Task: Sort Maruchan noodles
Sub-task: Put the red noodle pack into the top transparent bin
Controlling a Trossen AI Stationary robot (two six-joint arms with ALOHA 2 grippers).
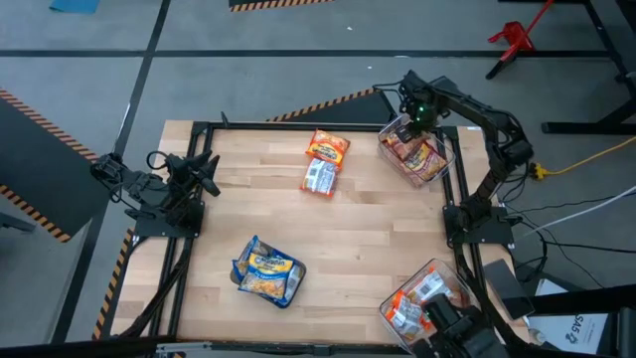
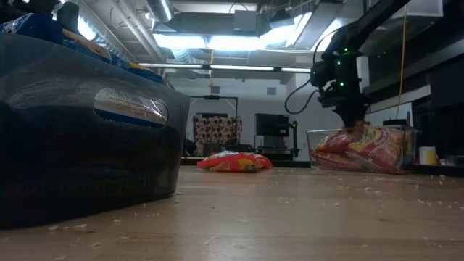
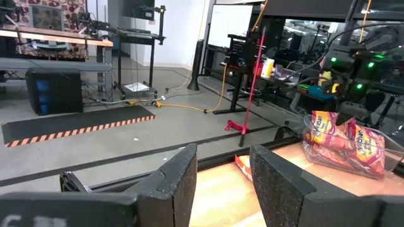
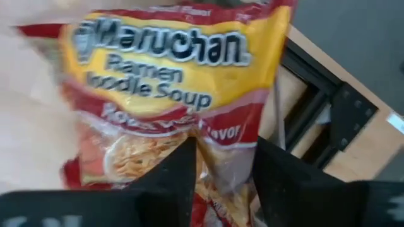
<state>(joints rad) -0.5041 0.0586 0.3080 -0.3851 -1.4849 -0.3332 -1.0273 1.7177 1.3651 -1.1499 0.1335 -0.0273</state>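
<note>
My right gripper [image 1: 415,123] [image 2: 353,122] is open and points down into the clear bin [image 1: 449,167] at the table's far right corner. Dark red Maruchan packets [image 1: 417,154] [image 2: 366,148] are piled in that bin. In the right wrist view one red and yellow packet [image 4: 170,75] fills the picture just beyond my open fingers [image 4: 224,170]. An orange-red packet [image 1: 327,146] [image 2: 233,162] and a silver-white packet [image 1: 319,177] lie flat on the table's far middle. My left gripper [image 1: 207,174] [image 3: 224,183] waits open at the left edge. My right gripper comes from above, pointing down, at the top dark red packet [image 4: 214,135] in the far right bin. Its fingers stand apart at the packet's lower edge. I cannot tell whether they touch it.
A clear bin of blue-yellow packets [image 1: 266,270] [image 2: 87,130] stands near the table's near middle. Another clear bin with orange-red packets [image 1: 422,298] sits at the near right corner. A black frame [image 1: 199,127] runs around the table. Bare wood lies in the centre.
</note>
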